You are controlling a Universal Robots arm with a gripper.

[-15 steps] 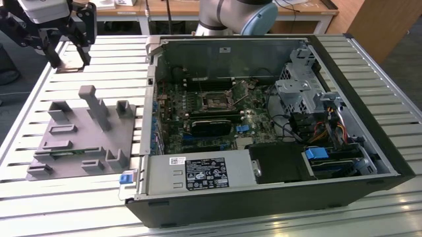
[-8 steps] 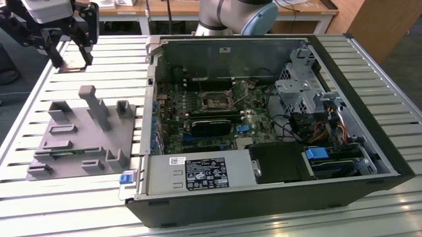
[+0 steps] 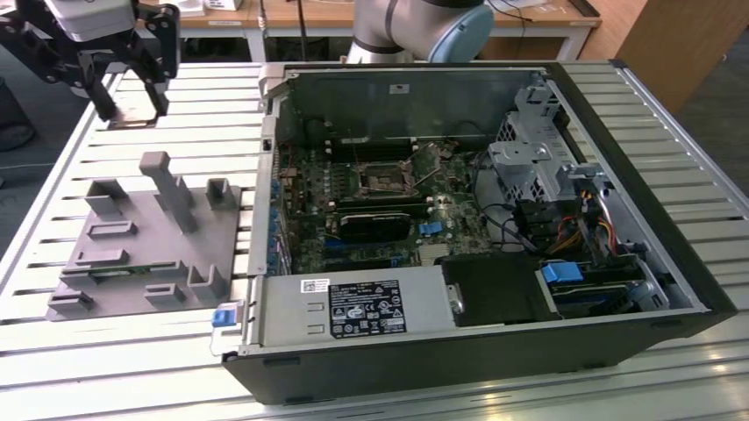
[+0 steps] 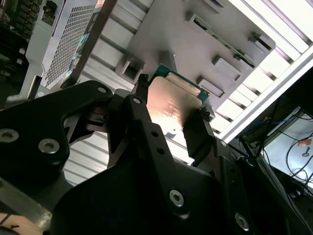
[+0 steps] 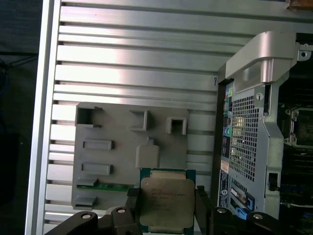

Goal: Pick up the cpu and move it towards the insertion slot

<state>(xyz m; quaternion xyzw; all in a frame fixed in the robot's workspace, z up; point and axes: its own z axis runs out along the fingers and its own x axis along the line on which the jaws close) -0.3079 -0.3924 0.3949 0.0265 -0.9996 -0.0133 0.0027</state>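
Open black computer case, holding the green motherboard; square dark insertion slot with shiny metal frame at its centre, unfilled; grey plastic fixture block at nine o'clock of the case; my black two-fingered gripper, lifted at ten o'clock of it, clamped on the small square silver-topped cpu. Step in hand, I judge: pickup done, carry toward the slot.

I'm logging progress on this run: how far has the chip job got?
Pickup looks done: the jaws of the gripper are shut on the cpu, held above the grey fixture. Left: the move itself. In the exterior view the gripper is outside the computer case, away from the insertion slot.
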